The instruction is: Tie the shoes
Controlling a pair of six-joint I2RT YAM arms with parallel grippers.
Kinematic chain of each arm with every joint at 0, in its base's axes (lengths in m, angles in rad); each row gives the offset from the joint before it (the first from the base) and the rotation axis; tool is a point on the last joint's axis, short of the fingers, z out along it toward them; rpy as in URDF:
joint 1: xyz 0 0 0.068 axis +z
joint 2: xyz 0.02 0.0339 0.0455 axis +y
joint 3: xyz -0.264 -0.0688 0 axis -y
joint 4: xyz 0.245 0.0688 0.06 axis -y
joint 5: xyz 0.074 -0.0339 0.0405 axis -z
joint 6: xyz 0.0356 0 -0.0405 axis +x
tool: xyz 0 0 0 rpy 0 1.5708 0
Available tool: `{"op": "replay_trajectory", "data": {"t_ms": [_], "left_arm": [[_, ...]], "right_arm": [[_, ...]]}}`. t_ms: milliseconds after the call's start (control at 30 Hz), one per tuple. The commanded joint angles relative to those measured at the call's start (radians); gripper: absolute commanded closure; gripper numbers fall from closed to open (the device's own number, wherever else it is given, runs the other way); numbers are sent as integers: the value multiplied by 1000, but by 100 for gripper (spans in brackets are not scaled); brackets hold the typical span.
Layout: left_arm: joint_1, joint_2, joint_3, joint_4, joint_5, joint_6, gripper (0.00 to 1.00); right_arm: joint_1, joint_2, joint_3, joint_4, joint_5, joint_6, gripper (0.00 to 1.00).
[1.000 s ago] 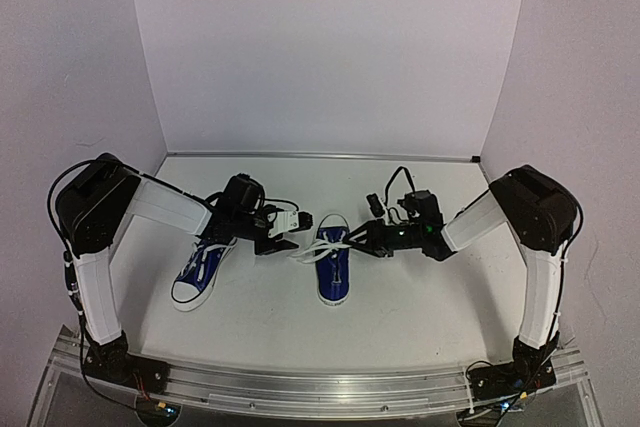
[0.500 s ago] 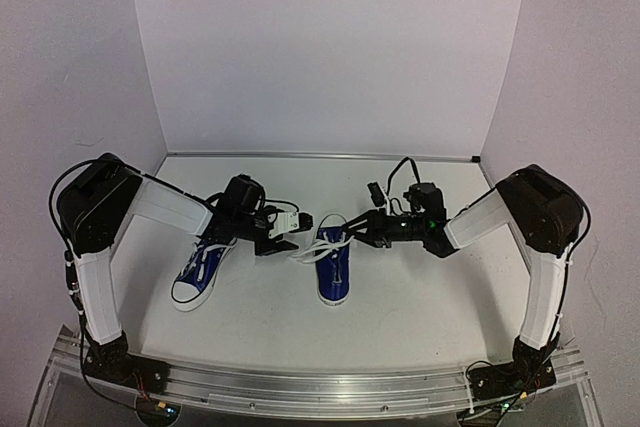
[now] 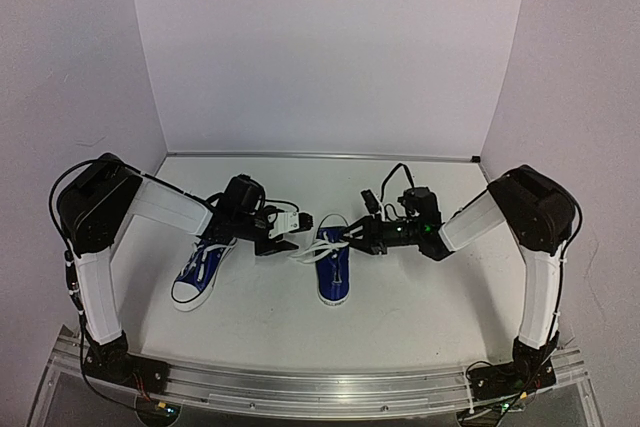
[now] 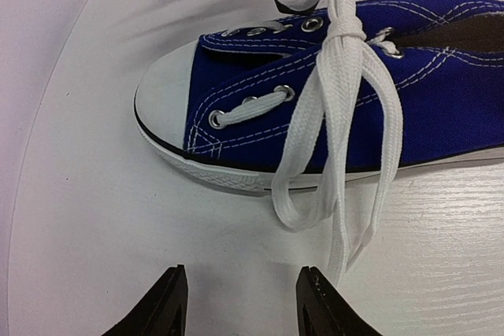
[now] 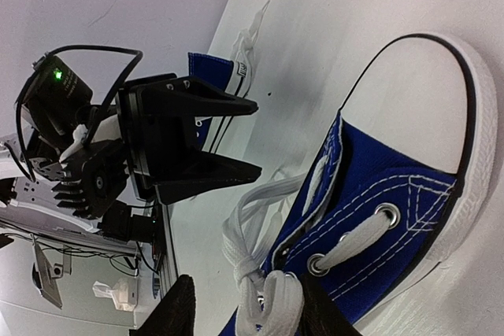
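The left gripper sits low on the table with its fingers wide apart and nothing between them. It faces the side of the centre shoe. The right gripper comes in from the other side with its fingers also parted, straddling the bunched laces at the top eyelets. I cannot tell whether either pad touches the laces.

The centre shoe stands on its sole about midway between the two arms. Its long axis runs near to far, and its toe cap points away from the arm bases. A lace loop and loose ends hang over the side facing the left gripper onto the table, ending just beside one of that gripper's fingers. The left shoe lies well apart to the left. It is set on a diagonal, with its toe toward the near left corner.

Walls close the table at the back and on both sides. A broad stretch of table lies between the shoes and the near rail, and another to the right of the centre shoe.

The left shoe's heel end is under the left arm. Both wrist views cut off the centre shoe's heel. From above, the right gripper's tips merge with the laces.
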Motion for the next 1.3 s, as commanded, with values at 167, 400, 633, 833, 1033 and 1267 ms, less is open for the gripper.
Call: {"op": "replay_trajectory", "data": {"t_ms": [167,400,633,833,1033,1267], "left_arm": [[0,7,38,10,13,4,51],[-1,19,56,5,25,10,51],[-14,23,80,-24,49,32,51],[-32,43,104,-42,66,48,52],[-48,61,142,-81,105,60,54],[-66,83,170,-80,87,67,52]], "right_arm": [[26,-12,34,44,-31,-5,75],[26,-9,26,41,-12,-6,81],[26,-28,36,-59,29,-74,87],[26,-49,52,-145,51,-135,100],[26,-54,50,-151,58,-138,100],[26,-58,47,-151,54,-141,100]]}}
